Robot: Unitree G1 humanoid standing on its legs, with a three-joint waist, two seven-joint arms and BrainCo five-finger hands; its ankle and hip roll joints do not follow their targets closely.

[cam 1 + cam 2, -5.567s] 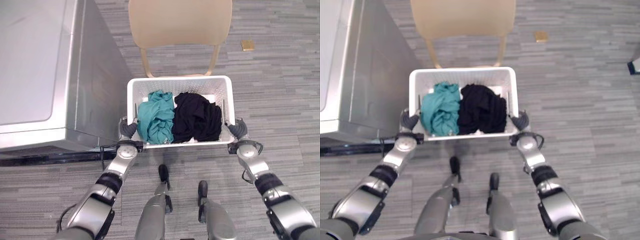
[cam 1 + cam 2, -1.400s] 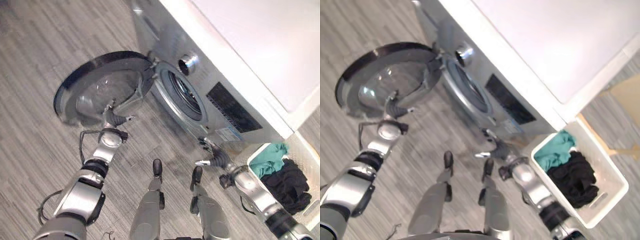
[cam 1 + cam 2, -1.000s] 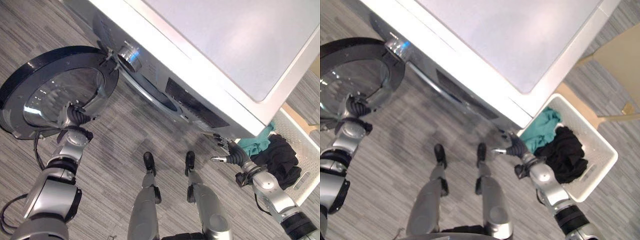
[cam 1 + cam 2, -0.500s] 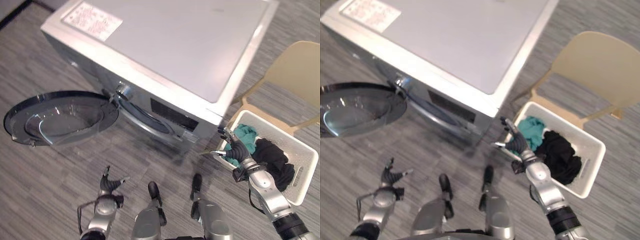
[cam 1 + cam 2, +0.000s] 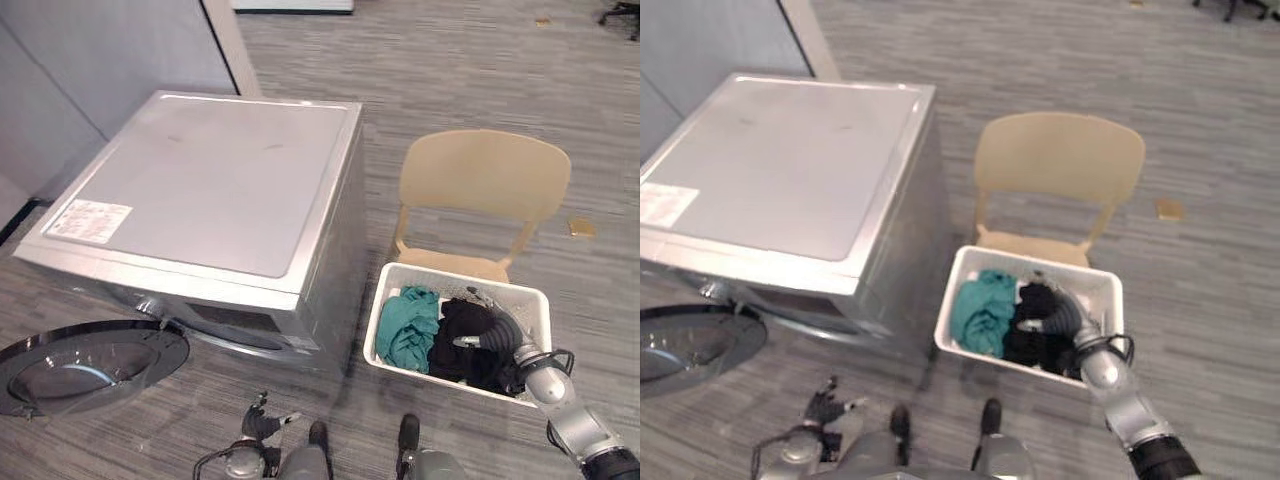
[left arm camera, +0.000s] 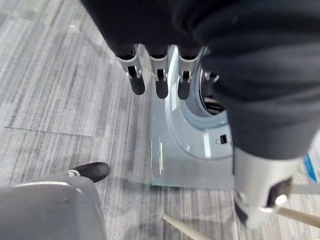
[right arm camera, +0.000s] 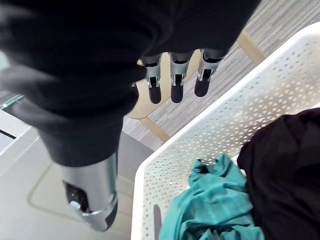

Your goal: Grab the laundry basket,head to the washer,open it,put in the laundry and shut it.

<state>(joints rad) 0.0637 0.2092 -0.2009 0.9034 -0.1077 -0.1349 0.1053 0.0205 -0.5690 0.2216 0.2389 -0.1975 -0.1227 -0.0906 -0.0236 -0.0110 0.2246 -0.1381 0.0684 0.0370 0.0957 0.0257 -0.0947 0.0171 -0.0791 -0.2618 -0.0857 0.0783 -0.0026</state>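
Observation:
The white laundry basket (image 5: 440, 272) stands on a chair beside the silver washer (image 5: 200, 190). A teal cloth (image 5: 408, 325) lies in its left half and a black cloth (image 5: 462, 350) in its right half. My right hand (image 5: 497, 326) hangs over the black cloth, fingers (image 7: 172, 82) straight and holding nothing. The washer's round door (image 5: 85, 362) lies swung open at the lower left. Low in front of the washer, my left hand (image 5: 262, 420) is open with spread fingers (image 6: 157, 75) and faces the washer's front (image 6: 192, 130).
A tan chair (image 5: 485, 185) stands under the basket, its backrest behind the far rim. A grey partition wall (image 5: 110, 55) runs behind the washer. A small tan object (image 5: 579, 228) lies on the carpet to the right of the chair.
The whole picture has swung round, so the camera has moved. My right hand has come in over the basket's black cloth. My left hand has dropped away from the open door.

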